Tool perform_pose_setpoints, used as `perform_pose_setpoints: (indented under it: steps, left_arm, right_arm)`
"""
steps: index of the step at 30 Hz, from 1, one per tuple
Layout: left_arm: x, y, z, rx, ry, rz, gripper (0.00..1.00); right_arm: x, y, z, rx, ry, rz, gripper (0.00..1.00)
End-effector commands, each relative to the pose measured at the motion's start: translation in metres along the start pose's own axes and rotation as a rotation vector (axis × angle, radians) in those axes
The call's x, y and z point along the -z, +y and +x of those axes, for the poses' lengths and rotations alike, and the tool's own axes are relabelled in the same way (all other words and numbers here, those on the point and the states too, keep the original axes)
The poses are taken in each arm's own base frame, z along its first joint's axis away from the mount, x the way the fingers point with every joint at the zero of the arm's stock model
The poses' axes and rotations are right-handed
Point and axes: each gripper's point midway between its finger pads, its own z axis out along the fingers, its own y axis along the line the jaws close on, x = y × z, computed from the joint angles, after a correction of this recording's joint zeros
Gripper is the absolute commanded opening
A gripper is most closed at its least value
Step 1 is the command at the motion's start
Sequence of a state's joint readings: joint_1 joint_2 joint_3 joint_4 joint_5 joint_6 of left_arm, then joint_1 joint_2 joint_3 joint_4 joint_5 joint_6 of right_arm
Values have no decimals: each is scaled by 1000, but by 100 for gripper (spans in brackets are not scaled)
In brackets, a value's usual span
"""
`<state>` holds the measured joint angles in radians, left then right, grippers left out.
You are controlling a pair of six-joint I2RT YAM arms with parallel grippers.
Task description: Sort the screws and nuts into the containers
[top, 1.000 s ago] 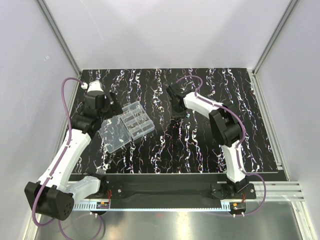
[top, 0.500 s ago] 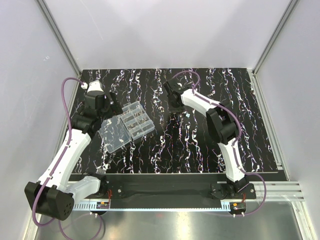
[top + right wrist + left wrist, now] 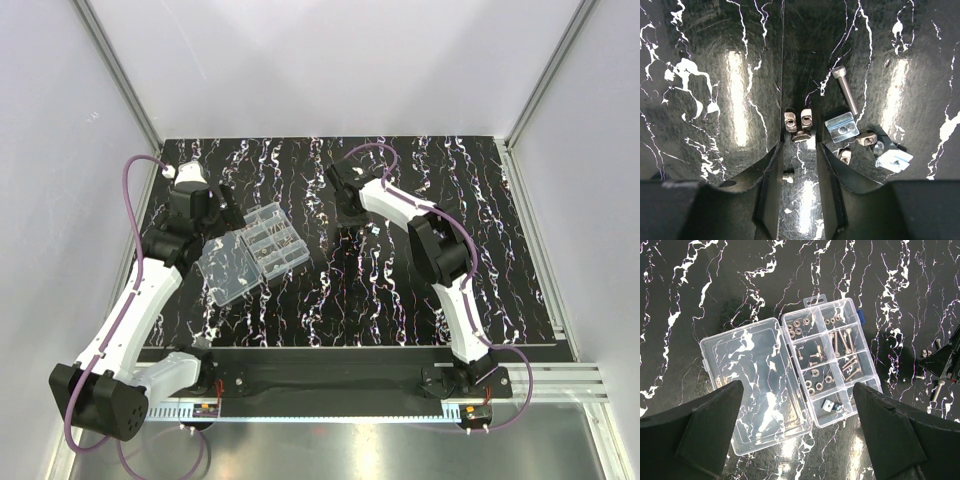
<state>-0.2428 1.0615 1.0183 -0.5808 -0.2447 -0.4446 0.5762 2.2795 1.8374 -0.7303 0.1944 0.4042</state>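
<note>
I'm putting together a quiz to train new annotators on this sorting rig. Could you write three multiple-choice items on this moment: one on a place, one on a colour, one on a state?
1. In the top view, where on the table does the organiser box lie?
A. In the left part
B. At the right edge
C. In the far right corner

2. What colour is the table?
A. Plain white
B. Black with white streaks
C. Green

3. How is the box's lid?
A. Shut
B. Open, lying flat beside the compartments
C. Standing upright

Answers:
1 A, since the box lies left of the table's middle.
2 B, since every view shows a dark surface with white veins.
3 B, since the left wrist view shows the lid spread flat next to the filled compartments.
</note>
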Motion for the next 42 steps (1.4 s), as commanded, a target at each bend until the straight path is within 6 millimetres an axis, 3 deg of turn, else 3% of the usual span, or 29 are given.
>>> perform_pose_setpoints:
  steps: [1, 12, 24, 37, 42]
  left_arm:
    - [-1, 3, -7, 1, -34, -15, 99]
    - [-2, 4, -6, 0, -30, -20, 99]
    - [-5, 5, -4, -3, -21, -24, 99]
    - [-5, 2, -4, 0, -19, -13, 99]
    - [-5, 3, -5, 2, -21, -13, 99]
  right_arm:
    - [-2, 4, -14, -7, -46, 9, 39]
    - [-14, 0, -10, 2, -41, 24, 34]
    - [-19, -6, -7, 5, -35, 48, 21]
    - [-10, -13, -1, 15, -20, 64, 1]
    - [13, -18, -1, 3, -33, 62, 0]
